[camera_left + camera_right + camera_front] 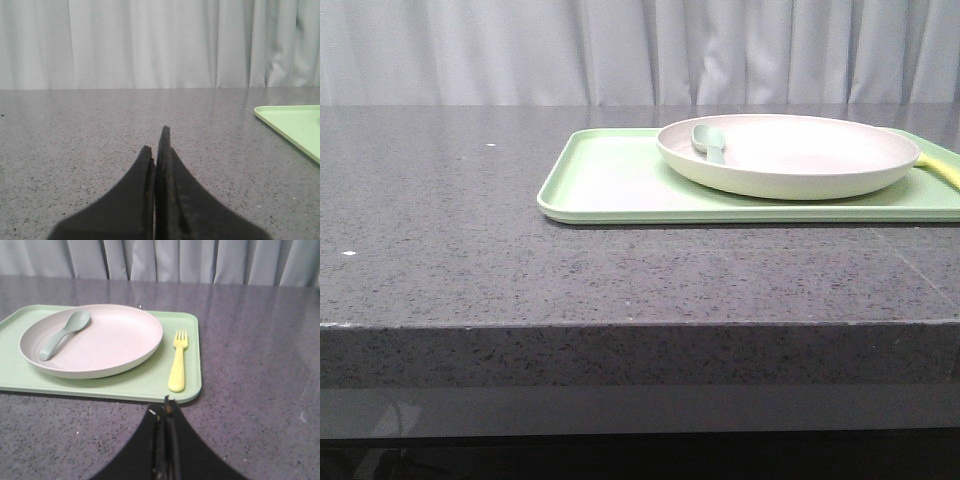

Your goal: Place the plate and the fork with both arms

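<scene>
The off-white plate [800, 155] sits on the light-green tray [610, 185] at the back right of the table; it also shows in the right wrist view [100, 340]. The pale-yellow fork [178, 360] lies on the tray beside the plate; in the front view only its handle [940, 168] shows past the plate's rim. My right gripper [166, 405] is shut and empty, just short of the tray's near edge, close to the fork's handle. My left gripper [157, 142] is shut and empty over bare table, left of the tray's corner [295, 125]. Neither gripper shows in the front view.
A grey-green spoon [62, 332] lies in the plate, and it also shows in the front view [710, 143]. The dark speckled table [440, 230] has its front edge low in the front view. A pale curtain [620, 50] hangs behind.
</scene>
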Motion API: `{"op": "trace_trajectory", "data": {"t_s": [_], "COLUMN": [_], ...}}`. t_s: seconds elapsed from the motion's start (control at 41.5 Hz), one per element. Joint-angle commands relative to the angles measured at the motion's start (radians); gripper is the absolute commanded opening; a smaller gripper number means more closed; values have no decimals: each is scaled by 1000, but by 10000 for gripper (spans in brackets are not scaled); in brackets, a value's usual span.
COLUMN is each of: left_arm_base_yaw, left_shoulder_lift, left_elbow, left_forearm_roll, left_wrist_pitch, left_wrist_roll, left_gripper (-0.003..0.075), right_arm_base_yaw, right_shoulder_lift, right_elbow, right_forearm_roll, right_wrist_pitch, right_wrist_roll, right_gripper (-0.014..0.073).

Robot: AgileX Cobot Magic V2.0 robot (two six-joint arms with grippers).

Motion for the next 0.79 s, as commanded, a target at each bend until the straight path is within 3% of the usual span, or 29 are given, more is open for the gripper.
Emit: {"op": "trace_trajectory", "data": {"t_s": [0.0, 0.265, 0.771], "left_arm_base_yaw": [-6, -6, -6], "left_shoulder_lift": [-24, -24, -23], "left_elbow": [9, 9, 9], "left_forearm_roll": [-8, -8, -8], "left_wrist_pitch": [-79, -79, -79], "left_wrist_roll": [-11, -11, -11], "left_gripper": [-20, -20, -20], "right_arm_base_yaw": [-8, -8, -26], "right_shoulder_lift": [-52, -105, -105], "right_elbow": [68, 256, 253], "right_forearm_roll": [-3, -3, -3], "right_wrist_pitch": [-225, -410, -409], "right_wrist_roll": [-4, -3, -3], "right_gripper": [-67, -67, -67]}}
